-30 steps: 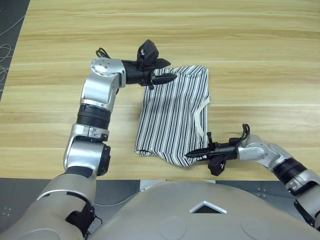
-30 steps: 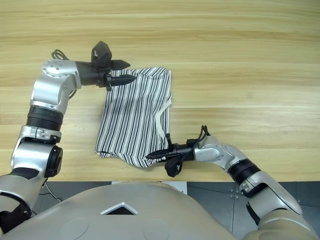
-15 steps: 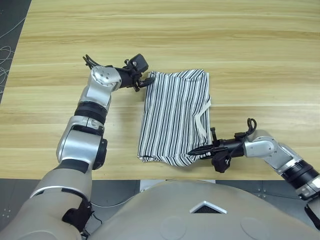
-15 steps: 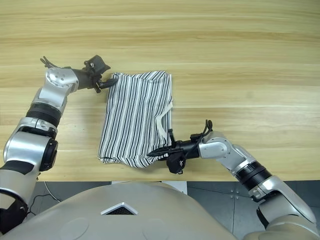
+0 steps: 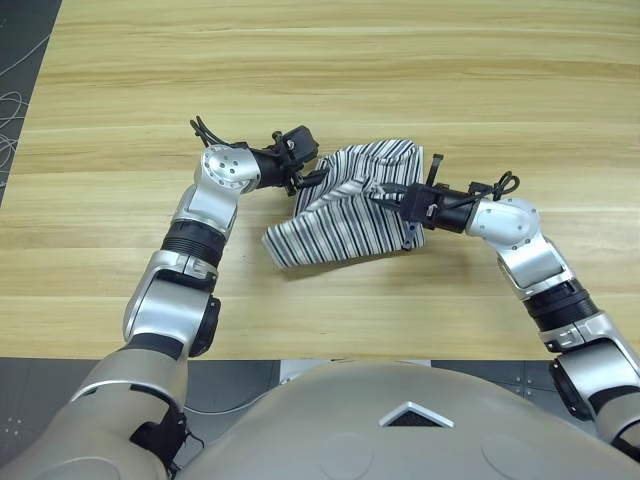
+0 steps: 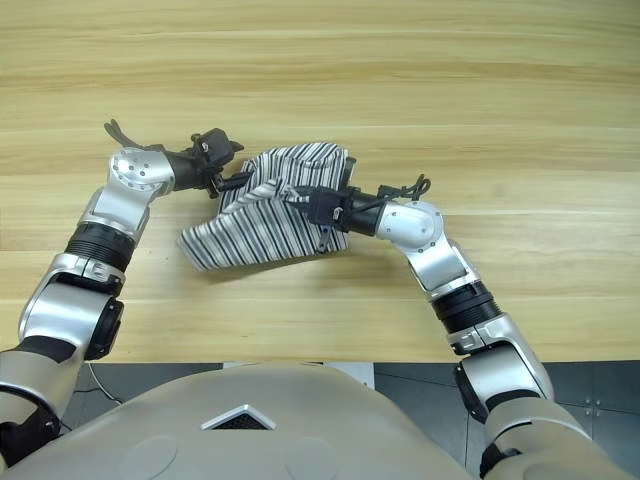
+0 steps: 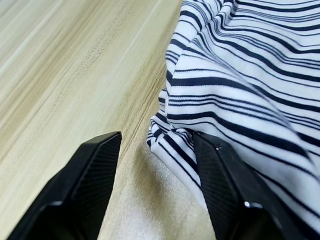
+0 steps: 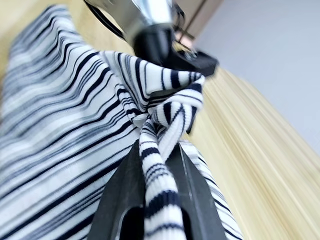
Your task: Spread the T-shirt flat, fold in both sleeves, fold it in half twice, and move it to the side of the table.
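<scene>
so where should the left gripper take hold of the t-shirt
Probably the T-shirt's corner hem lying on the table, just ahead of the open left gripper: slide in low from the robot's left, one finger under. The right gripper pinches a bunched edge.

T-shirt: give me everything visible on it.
The T-shirt is soft, knit-looking fabric, white with dark stripes, lying partly folded and bunched on the wooden table. The right pincer is shut on a rolled edge toward its far right side. Its far left corner lies between the fingers of the open left pincer.
</scene>
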Robot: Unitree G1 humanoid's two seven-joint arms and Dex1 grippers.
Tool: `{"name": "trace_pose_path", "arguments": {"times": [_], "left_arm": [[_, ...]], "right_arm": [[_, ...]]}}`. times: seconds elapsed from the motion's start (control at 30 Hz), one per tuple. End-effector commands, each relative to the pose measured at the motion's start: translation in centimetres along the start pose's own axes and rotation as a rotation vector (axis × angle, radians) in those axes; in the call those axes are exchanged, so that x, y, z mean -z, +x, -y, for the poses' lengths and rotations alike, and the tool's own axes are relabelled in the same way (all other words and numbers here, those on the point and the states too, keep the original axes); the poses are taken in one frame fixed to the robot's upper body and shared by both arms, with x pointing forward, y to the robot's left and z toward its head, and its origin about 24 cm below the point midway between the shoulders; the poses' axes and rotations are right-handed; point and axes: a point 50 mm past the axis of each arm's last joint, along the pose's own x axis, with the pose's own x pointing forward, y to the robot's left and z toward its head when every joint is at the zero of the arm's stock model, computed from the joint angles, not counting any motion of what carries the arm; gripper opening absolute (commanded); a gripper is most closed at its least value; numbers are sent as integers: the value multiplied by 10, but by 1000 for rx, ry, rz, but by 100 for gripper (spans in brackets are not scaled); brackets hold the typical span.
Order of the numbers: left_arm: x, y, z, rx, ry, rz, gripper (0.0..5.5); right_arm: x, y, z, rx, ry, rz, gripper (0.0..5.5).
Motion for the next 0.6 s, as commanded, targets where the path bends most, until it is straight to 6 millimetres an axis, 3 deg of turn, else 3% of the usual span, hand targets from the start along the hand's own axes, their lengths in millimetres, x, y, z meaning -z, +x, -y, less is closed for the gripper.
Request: {"name": "trace_pose_path", "arguments": {"times": [0.03,0.3,0.6], "left_arm": [[29,2,23,72,-48,-129,268],[34,-4,18,44,-56,-144,268],[36,-4,20,52,-59,-143,268]], "right_arm": [[13,0,15,64,10,-92,11],[34,-5,25,102,-1,-194,11],[37,-1,41,173,-11,-193,11]]}}
